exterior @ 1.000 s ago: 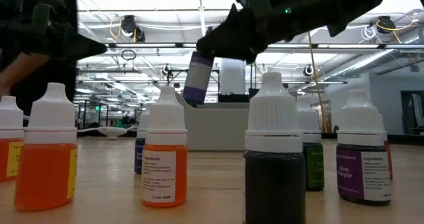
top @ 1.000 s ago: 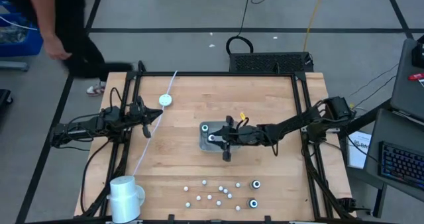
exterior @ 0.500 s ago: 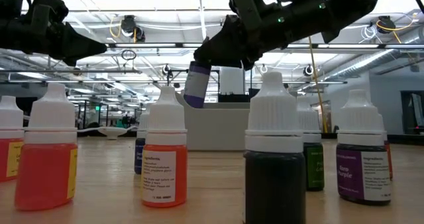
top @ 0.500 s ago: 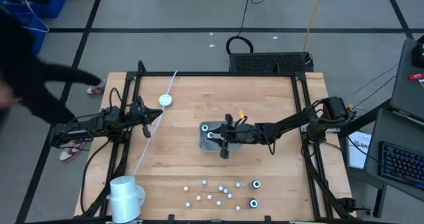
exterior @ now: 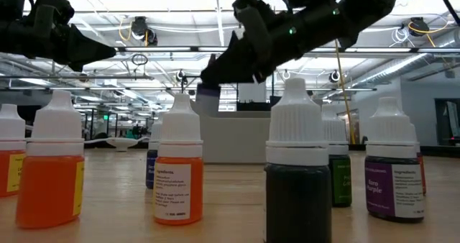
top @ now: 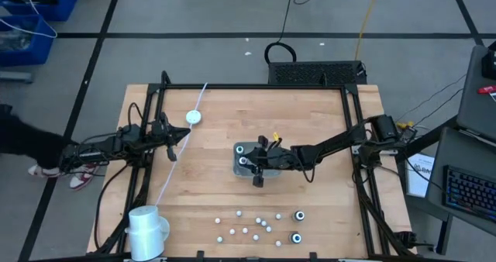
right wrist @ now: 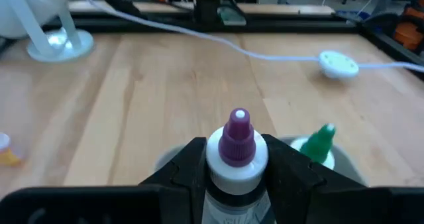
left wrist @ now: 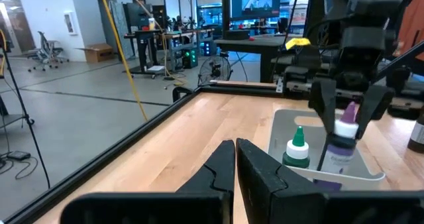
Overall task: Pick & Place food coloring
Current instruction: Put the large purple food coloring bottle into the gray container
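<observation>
The right tool is over the grey tray in the middle of the desk, and it is grasping a purple food coloring bottle by the neck, upright, with its base low inside the tray. One bottle with a green tip stands in the tray just beside it. The risk I see is here: if the purple bottle comes down a little to the side, it could push the green one over, or land on the tray wall and tip when the fingers let go. A release while the base is not yet resting flat could also let it fall on its side. The left tool waits clenched and empty at the left side of the desk, near a white cable. More bottles stand at the near edge. As for writing, one near bottle shows "Purple" on its label, perhaps "Neon Purple"; the other labels have small print that I cannot read.
</observation>
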`<action>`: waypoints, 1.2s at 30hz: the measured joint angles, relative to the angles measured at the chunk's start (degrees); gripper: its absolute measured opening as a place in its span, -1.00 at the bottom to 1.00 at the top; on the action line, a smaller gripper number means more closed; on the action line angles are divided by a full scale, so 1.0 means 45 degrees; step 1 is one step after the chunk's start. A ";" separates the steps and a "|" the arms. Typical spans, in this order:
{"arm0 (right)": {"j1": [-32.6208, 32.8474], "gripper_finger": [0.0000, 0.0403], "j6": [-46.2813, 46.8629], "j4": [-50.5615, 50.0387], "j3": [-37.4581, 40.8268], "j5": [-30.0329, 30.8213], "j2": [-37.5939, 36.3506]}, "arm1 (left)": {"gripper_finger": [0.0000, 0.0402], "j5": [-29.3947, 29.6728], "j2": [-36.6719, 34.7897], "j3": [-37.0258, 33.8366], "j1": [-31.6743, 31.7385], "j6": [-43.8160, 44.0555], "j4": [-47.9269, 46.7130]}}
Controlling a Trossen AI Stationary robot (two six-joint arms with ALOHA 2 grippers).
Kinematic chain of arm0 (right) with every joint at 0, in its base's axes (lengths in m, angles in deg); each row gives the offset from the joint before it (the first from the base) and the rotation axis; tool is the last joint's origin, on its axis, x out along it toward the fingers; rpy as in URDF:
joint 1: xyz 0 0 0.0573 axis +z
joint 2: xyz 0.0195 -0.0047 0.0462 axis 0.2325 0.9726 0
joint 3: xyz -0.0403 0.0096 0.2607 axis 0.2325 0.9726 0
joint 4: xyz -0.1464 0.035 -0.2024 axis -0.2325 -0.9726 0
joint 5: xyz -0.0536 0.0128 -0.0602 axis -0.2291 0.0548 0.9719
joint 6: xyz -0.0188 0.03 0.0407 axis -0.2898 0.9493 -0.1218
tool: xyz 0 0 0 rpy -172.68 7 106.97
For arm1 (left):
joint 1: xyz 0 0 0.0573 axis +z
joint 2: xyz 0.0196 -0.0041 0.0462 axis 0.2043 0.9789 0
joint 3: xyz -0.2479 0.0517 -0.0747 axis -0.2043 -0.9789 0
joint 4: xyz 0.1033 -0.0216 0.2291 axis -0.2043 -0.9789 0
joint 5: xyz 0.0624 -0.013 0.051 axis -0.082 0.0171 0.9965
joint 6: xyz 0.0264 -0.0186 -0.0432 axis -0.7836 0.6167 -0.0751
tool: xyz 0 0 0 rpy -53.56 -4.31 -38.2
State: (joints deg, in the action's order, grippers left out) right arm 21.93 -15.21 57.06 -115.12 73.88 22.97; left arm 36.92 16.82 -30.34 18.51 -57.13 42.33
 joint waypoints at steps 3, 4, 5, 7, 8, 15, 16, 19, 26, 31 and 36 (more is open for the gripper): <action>-0.0105 -0.45 0.0045 0.0290 -0.0019 -0.0013 0.0296 | -0.89 0.0000 -0.0003 0.0000 0.0004 0.0005 0.0023; -0.0142 -0.45 0.0087 0.0305 -0.0019 -0.0013 0.0348 | -0.89 0.0000 0.0001 0.0000 0.0005 0.0005 0.0033; -0.0176 -0.45 0.0159 0.0374 -0.0019 -0.0018 0.0400 | -0.89 0.0005 -0.0003 0.0000 0.0005 0.0005 0.0037; -0.0231 -0.45 0.0204 0.0293 -0.0019 -0.0033 0.0427 | -0.89 0.0000 -0.0001 0.0000 0.0000 0.0002 0.0052; -0.0231 -0.45 0.0204 0.0287 -0.0019 -0.0042 0.0428 | -0.89 0.0005 -0.0001 0.0000 0.0002 -0.0005 0.0062; -0.0289 -0.42 0.0066 0.0154 -0.0019 -0.0047 0.0423 | -0.89 0.0005 -0.0001 0.0000 0.0004 -0.0005 0.0086; -0.0289 -0.43 0.0088 0.0113 -0.0019 -0.0047 0.0423 | -0.89 0.0005 0.0000 0.0000 0.0001 -0.0005 0.0089; -0.0289 -0.45 0.0089 0.0262 -0.0019 -0.0060 0.0568 | -0.89 0.0005 -0.0001 0.0000 0.0001 -0.0006 0.0096; -0.0289 -0.43 0.0300 0.0966 -0.0326 -0.0676 0.1407 | -0.89 0.0005 -0.0003 0.0000 0.0005 -0.0009 0.0303; -0.0284 -0.45 0.0280 0.0747 -0.0950 -0.0690 0.2006 | -0.89 0.0007 -0.0003 0.0000 0.0005 -0.0010 0.0280; -0.0309 -0.37 0.0220 0.0493 -0.0962 -0.0679 0.2054 | -0.89 -0.0001 0.0001 -0.0004 0.0005 -0.0011 0.0227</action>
State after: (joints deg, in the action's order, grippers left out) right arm 20.54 -14.22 59.28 -119.44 70.83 32.22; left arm 36.92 16.83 -30.35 18.53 -57.18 43.35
